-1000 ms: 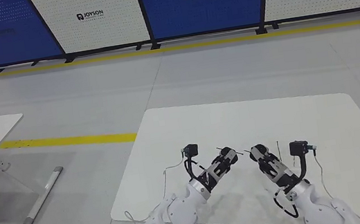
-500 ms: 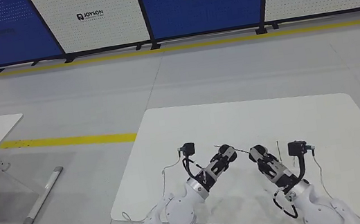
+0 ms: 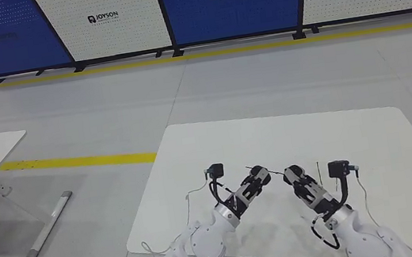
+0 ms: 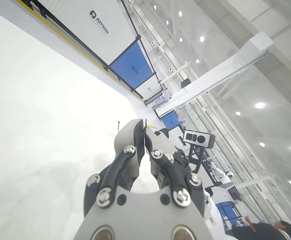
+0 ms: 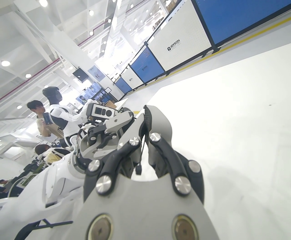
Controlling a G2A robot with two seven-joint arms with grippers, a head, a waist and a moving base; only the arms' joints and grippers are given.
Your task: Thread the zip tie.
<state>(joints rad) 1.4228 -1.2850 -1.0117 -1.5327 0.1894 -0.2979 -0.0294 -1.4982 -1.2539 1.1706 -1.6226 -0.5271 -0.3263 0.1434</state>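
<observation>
I find the right hand [image 5: 144, 120] pressed together on the zip tie [image 5: 139, 168], with the tie's head hanging loose between the fingers. The left hand [image 4: 144, 129] is likewise pinched shut on a thin black strip of the tie. Both hands face each other, close together, over the near part of the white worktop [image 3: 334, 129].

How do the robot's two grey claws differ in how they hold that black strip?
Left grey gripper: just the thin black zip tie's tip pokes past its jaws; right grey gripper: the tie's head dangles behind its jaws. Left angles rightward, right leftward. Both are shut, tips close together.
</observation>
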